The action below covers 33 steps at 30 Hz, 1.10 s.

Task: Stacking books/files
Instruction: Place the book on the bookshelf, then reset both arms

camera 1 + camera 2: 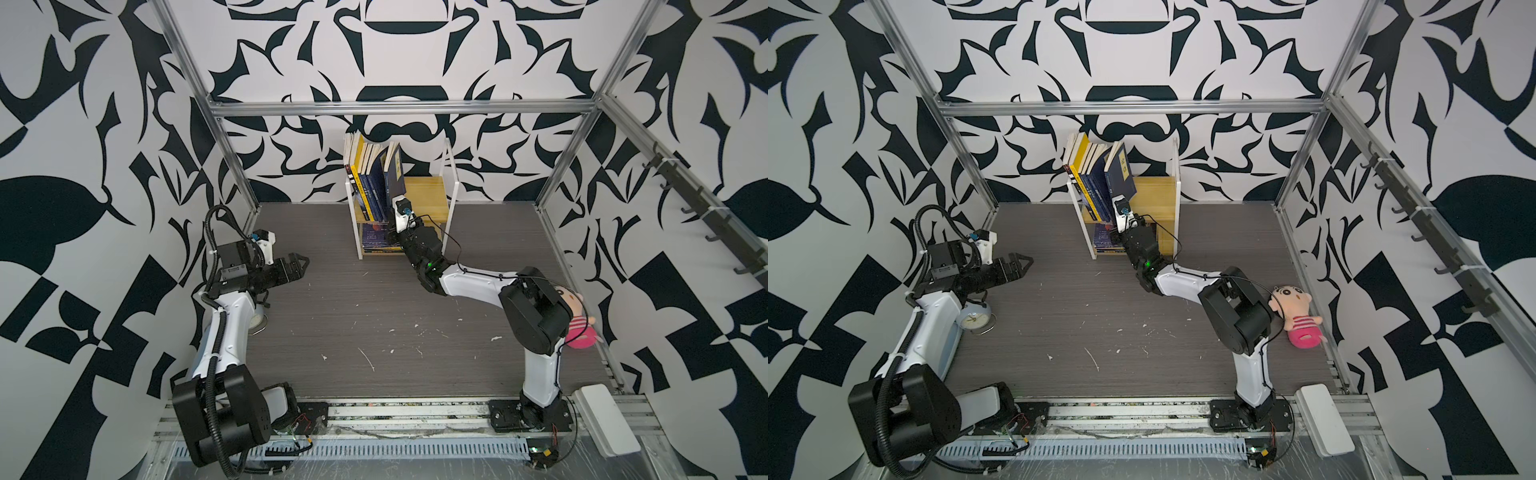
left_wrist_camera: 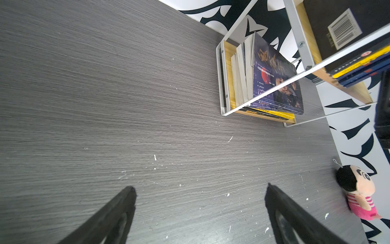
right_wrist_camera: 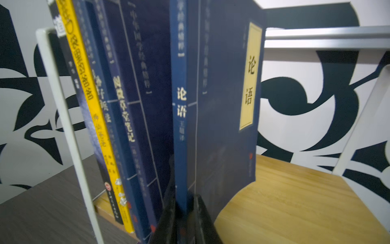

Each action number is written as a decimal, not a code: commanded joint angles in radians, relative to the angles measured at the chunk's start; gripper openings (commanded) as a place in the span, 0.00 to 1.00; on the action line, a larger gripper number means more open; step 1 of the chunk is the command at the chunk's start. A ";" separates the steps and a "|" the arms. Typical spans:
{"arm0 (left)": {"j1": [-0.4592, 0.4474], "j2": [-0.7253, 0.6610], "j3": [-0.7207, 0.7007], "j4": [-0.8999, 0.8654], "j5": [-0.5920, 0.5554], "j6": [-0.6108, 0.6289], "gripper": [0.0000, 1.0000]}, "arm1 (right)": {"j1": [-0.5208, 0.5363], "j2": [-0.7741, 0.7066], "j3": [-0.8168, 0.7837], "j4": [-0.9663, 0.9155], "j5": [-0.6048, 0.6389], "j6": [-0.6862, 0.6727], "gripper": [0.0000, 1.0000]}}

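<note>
Paperbacks (image 1: 368,172) stand in a slightly leaning row at the left end of the upper shelf, yellow and navy spines together, in a white-framed wooden rack (image 1: 428,195) at the back of the table (image 1: 374,324). The outermost one, a navy book (image 3: 228,105) with a yellow title label, stands a little apart from its neighbours. The right gripper (image 3: 183,196) has a finger on either side of its lower spine. The fingers sit close against the cover, but the wrist view is blurred there, and I cannot tell whether they pinch it or merely flank it. In both top views the wrist camera hides them altogether.

On the lower shelf a flat stack (image 2: 274,80) lies with a dark purple-blue cover on top, partly crossed by the rack's bars. The left gripper (image 2: 200,188) hangs spread wide and empty over bare table, well to the left. An alarm clock (image 1: 974,320) peeks from behind that arm. A plush doll (image 1: 1296,316) lies by the right arm's elbow, and a white box (image 1: 1323,419) sits at the front corner.
</note>
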 commanded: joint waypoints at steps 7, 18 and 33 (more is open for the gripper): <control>-0.002 -0.008 -0.010 -0.006 -0.001 0.012 1.00 | 0.012 -0.220 -0.172 -0.054 -0.111 -0.036 0.40; -0.002 -0.009 -0.011 0.001 0.005 0.004 1.00 | -0.082 -0.302 -0.067 -0.339 -0.002 -0.047 0.31; -0.040 -0.007 -0.057 0.159 -0.237 0.152 1.00 | -0.133 -0.350 0.061 -0.537 -0.028 0.041 0.33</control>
